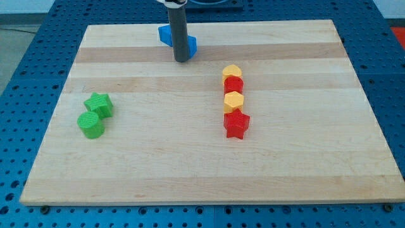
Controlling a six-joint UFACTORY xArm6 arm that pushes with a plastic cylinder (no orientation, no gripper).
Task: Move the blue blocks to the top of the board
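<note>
Two blue blocks sit near the top of the wooden board (126, 158), left of centre. One blue block (165, 34) shows just left of my rod, close to the top edge. The other blue block (190, 45) pokes out to the rod's right, mostly hidden behind it. My tip (181, 60) rests on the board directly below these two blocks, touching or almost touching the right one. Their shapes cannot be made out.
A column of blocks stands right of centre: yellow (232, 71), red (233, 85), yellow (234, 100) and a red star (236, 124). A green star (99, 104) and a green cylinder (90, 125) sit at the left.
</note>
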